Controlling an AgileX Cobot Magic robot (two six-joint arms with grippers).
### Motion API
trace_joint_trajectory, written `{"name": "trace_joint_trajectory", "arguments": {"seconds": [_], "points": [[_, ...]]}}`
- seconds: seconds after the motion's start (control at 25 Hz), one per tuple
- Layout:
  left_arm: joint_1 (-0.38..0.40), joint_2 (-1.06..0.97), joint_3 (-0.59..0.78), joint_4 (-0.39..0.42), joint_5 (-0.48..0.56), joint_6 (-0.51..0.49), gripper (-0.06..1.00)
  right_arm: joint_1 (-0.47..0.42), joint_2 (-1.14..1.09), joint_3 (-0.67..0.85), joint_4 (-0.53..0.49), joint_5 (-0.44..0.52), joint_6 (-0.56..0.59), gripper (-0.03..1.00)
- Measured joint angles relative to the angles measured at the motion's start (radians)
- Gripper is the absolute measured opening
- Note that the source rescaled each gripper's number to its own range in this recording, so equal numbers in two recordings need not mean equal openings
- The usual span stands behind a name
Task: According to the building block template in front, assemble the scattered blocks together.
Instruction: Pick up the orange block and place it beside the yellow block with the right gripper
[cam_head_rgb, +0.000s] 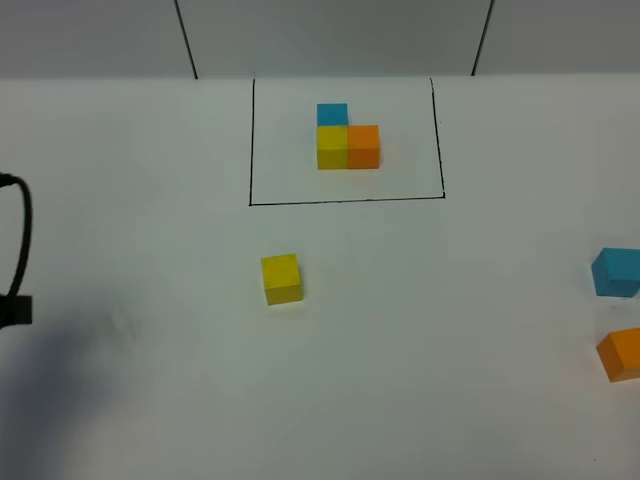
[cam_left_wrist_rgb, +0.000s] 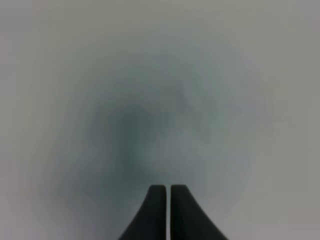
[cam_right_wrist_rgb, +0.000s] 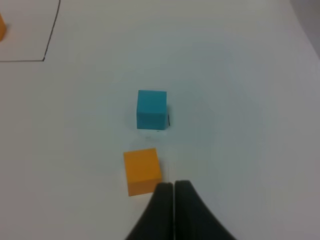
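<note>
The building block template (cam_head_rgb: 346, 140) is an L of blue, yellow and orange cubes inside a black drawn rectangle at the far middle of the table. A loose yellow cube (cam_head_rgb: 281, 278) lies in front of the rectangle. A loose light blue cube (cam_head_rgb: 616, 272) and a loose orange cube (cam_head_rgb: 621, 353) lie at the right edge; both also show in the right wrist view, the blue cube (cam_right_wrist_rgb: 151, 109) and the orange cube (cam_right_wrist_rgb: 142, 170). My right gripper (cam_right_wrist_rgb: 173, 188) is shut and empty, high above the table. My left gripper (cam_left_wrist_rgb: 168, 189) is shut and empty over blurred bare table.
A black cable and part of the left arm (cam_head_rgb: 18, 260) show at the left edge, with a dark shadow below them. A corner of the drawn rectangle (cam_right_wrist_rgb: 44, 59) shows in the right wrist view. The table surface (cam_head_rgb: 450, 380) is white.
</note>
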Motion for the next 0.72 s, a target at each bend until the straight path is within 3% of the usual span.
{"name": "trace_joint_trajectory", "arguments": {"seconds": [0.2, 0.4, 0.72], "points": [[0.104, -0.204, 0.052, 0.057, 0.178, 0.000, 0.00, 0.000, 0.000, 0.000, 0.000, 0.000, 0.000, 0.00], [0.188, -0.365, 0.058, 0.064, 0.312, -0.008, 0.00, 0.000, 0.000, 0.000, 0.000, 0.000, 0.000, 0.00], [0.226, -0.558, 0.083, 0.068, 0.357, -0.038, 0.00, 0.000, 0.000, 0.000, 0.000, 0.000, 0.000, 0.00]]}}
